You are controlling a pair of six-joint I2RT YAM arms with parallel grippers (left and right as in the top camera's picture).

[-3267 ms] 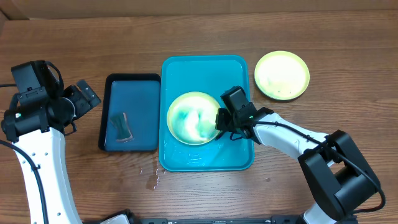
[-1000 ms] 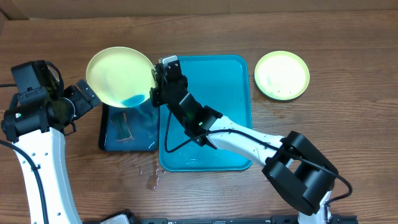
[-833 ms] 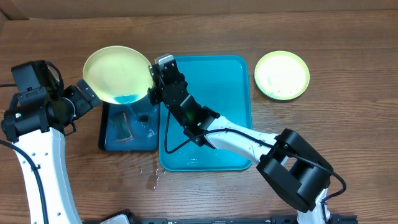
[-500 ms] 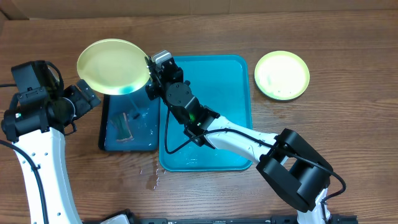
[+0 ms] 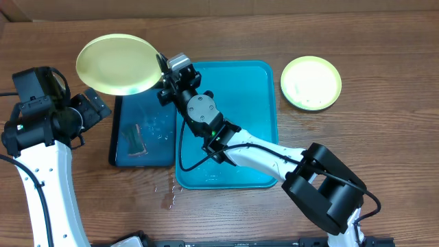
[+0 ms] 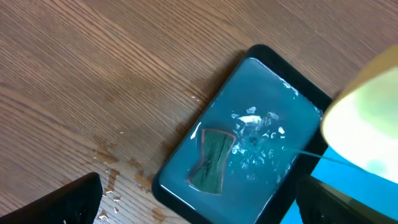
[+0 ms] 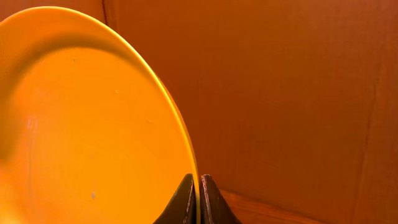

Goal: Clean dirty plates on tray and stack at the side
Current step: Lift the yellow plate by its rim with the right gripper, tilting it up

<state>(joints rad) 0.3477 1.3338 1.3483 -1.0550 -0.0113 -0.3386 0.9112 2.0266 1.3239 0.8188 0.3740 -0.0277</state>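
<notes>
My right gripper (image 5: 162,67) is shut on the rim of one plate (image 5: 116,64) and holds it tilted steeply in the air over the far end of the dark navy tray (image 5: 145,103). In the right wrist view the plate (image 7: 81,124) fills the left side, its rim pinched between the fingertips of the gripper (image 7: 199,194). Another plate (image 5: 311,82) lies flat on the table, right of the turquoise tray (image 5: 247,103). That tray holds no plate. My left gripper (image 5: 95,106) stands open left of the navy tray, holding nothing.
The navy tray (image 6: 249,143) holds water with splashes and a dark green rag or sponge (image 6: 214,163). Wet spots (image 5: 168,195) mark the wood in front of the two trays. A cardboard wall runs behind the table.
The right gripper carried the plate up and to the left while tilting it steeper. The blue liquid ran off it into the navy tray. The left arm stayed still.
</notes>
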